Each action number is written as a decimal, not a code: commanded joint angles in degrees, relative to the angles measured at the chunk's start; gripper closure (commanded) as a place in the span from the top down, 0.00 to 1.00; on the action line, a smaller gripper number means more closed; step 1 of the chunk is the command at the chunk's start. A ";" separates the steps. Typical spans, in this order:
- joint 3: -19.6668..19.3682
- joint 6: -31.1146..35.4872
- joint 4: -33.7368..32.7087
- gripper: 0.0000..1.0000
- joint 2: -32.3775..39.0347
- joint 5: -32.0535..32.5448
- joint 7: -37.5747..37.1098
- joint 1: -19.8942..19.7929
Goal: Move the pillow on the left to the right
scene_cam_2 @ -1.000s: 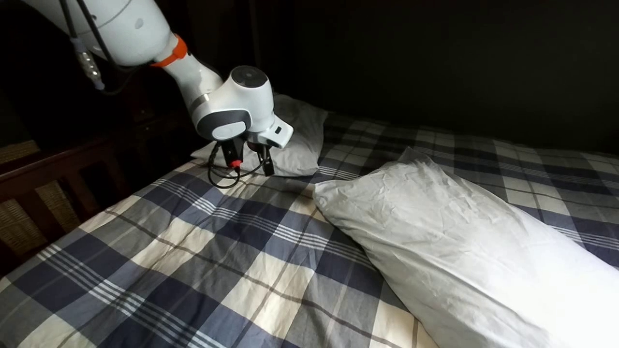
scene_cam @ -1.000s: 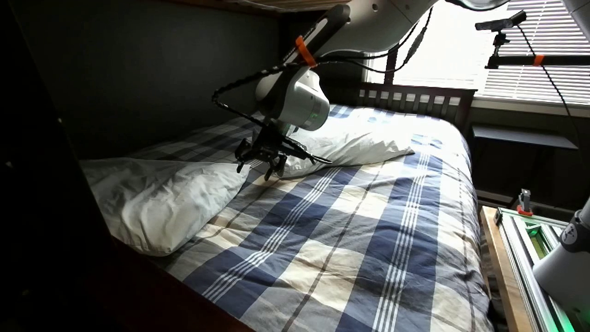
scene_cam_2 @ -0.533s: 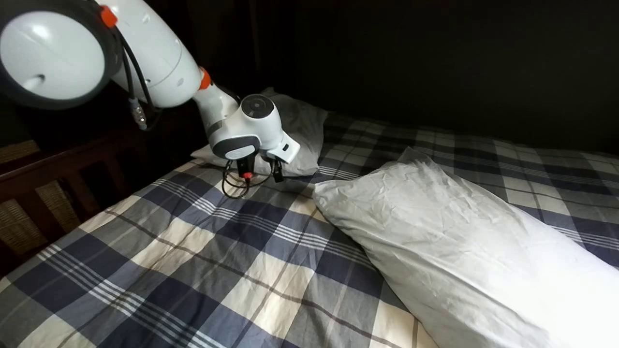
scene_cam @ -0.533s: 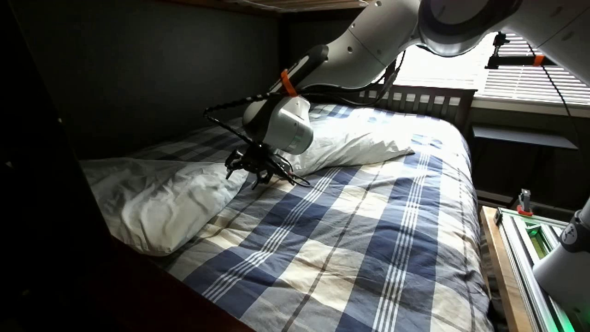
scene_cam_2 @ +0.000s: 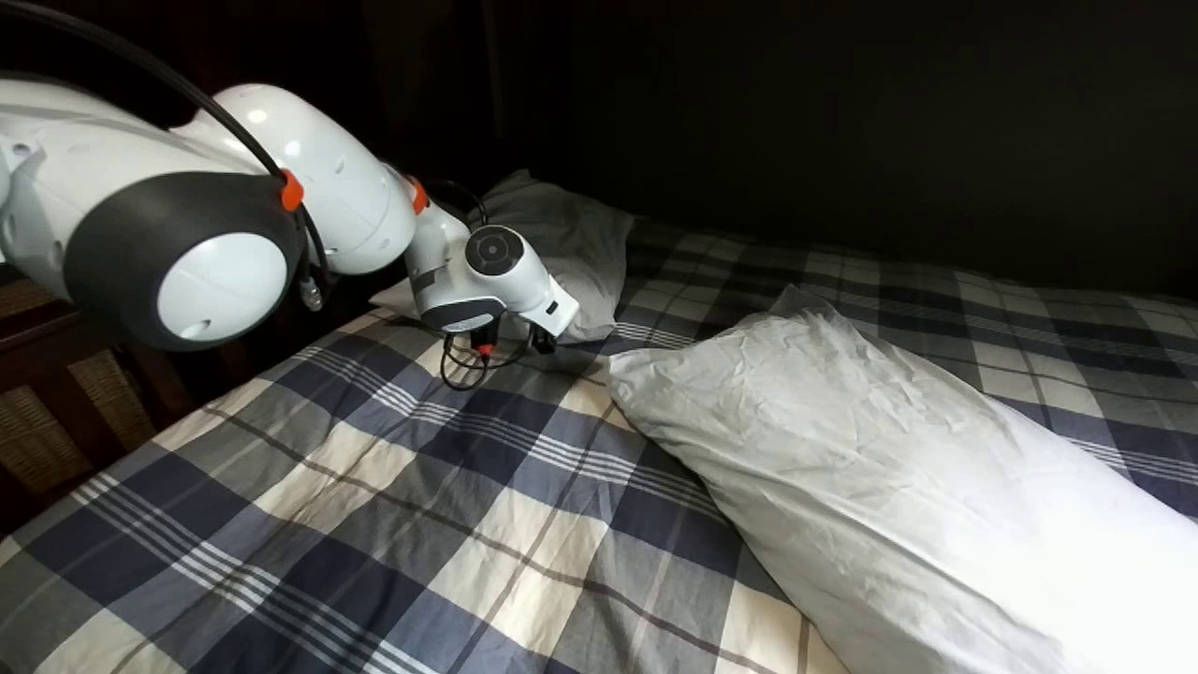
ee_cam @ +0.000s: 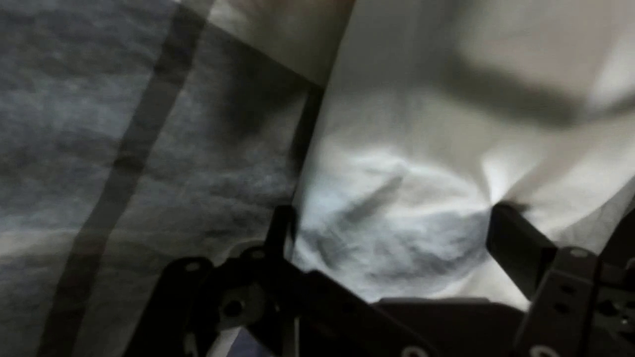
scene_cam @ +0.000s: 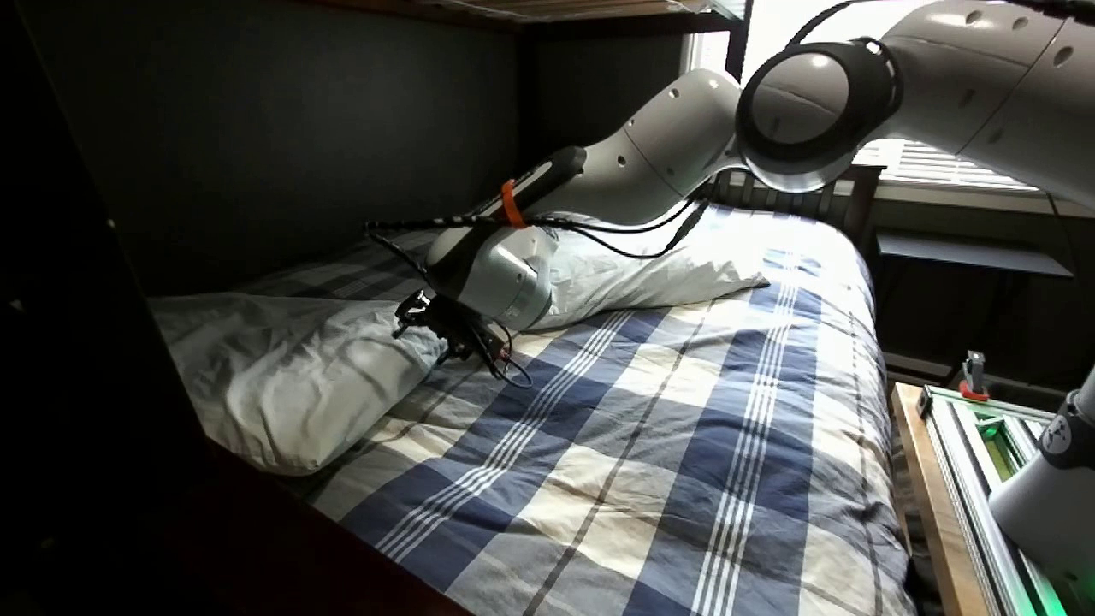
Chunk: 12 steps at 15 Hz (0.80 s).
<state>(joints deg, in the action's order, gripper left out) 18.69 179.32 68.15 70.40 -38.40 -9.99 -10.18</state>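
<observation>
The pillow on the left, wrinkled and dull cream-grey, lies on the bed in both exterior views [scene_cam: 291, 376] [scene_cam_2: 585, 248]. It also fills the right part of the wrist view [ee_cam: 421, 139]. My gripper is at its inner end, low over it, in both exterior views [scene_cam: 421, 344] [scene_cam_2: 543, 343]. In the wrist view my gripper [ee_cam: 392, 213] is open, with pillow fabric between its fingers. The left finger is at the pillow's edge. The fabric creases at the right fingertip. The arm hides part of the pillow in an exterior view.
A brighter, plumper white pillow lies farther along the bed in one exterior view, and nearer the camera in the other. A plaid bedspread [scene_cam: 616, 462] covers the bed. A dark wall [scene_cam: 299, 137] stands along the far side. Wooden slats [scene_cam_2: 56, 384] rise at a bed end.
My gripper has come down and moved toward the left pillow, from above the gap between the pillows to the left pillow's end. Both pillows look unmoved.
</observation>
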 commanded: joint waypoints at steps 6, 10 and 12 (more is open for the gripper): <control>6.15 4.80 -18.01 0.34 12.92 0.15 -1.35 1.60; 0.06 -0.49 -13.33 0.07 8.32 -1.16 -5.89 2.18; -3.57 -4.06 -12.50 0.04 6.47 0.08 -7.66 2.26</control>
<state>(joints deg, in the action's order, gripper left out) 20.87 180.33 54.38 79.69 -38.41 -13.51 -8.72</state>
